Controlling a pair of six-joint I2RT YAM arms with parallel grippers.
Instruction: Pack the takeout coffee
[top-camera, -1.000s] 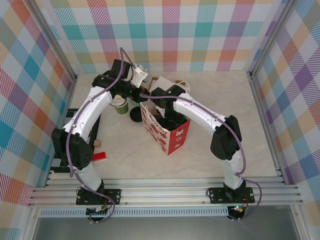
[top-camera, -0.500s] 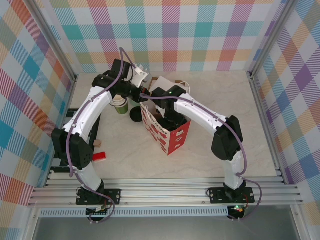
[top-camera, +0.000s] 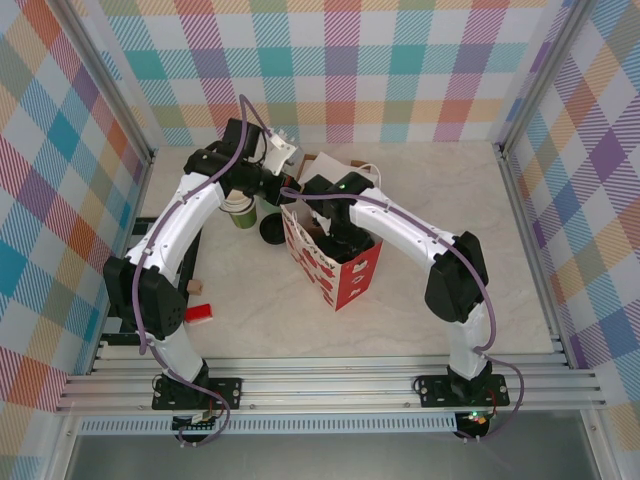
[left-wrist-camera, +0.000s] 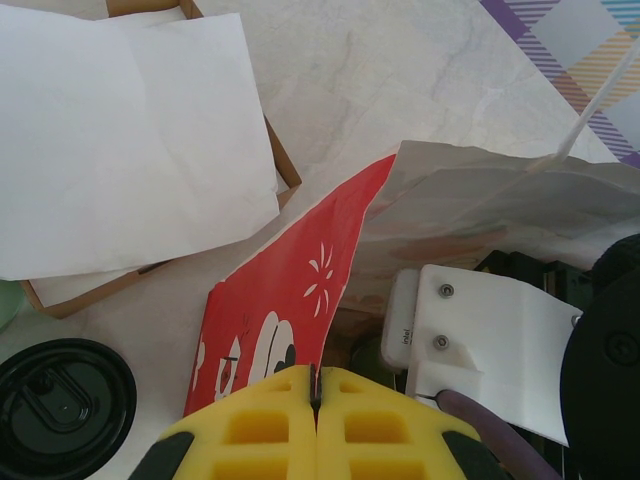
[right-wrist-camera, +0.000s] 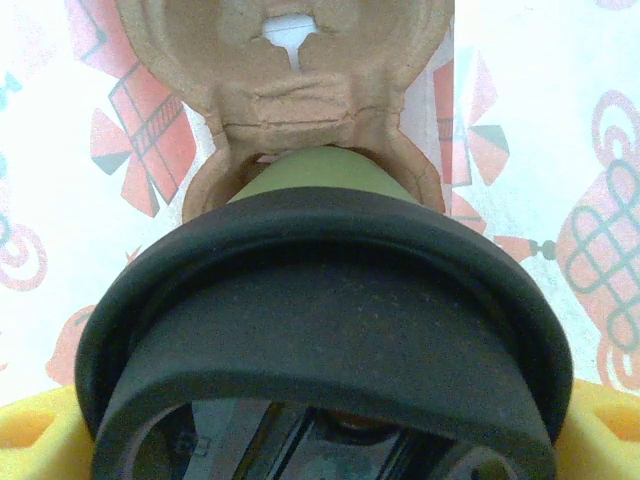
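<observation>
Right fingers (right-wrist-camera: 35, 435) clamp takeout coffee (right-wrist-camera: 320, 330), lid toward wrist | left fingers (left-wrist-camera: 270, 430) pinch bag (left-wrist-camera: 290, 290) rim

The worktop (top-camera: 450, 200) is seen whole from above, behind the arm bases (top-camera: 197, 388). The red bag (top-camera: 345, 280) is shared by all views: its rim framed closely from the left wrist, its inside closer still from the right.

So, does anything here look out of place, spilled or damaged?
I see no spill. The left gripper pinches the rim of the paper bag, so the bag's mouth is pulled out of shape and creased. A loose black lid lies on the table beside it. The takeout coffee in the right gripper looks intact.
</observation>
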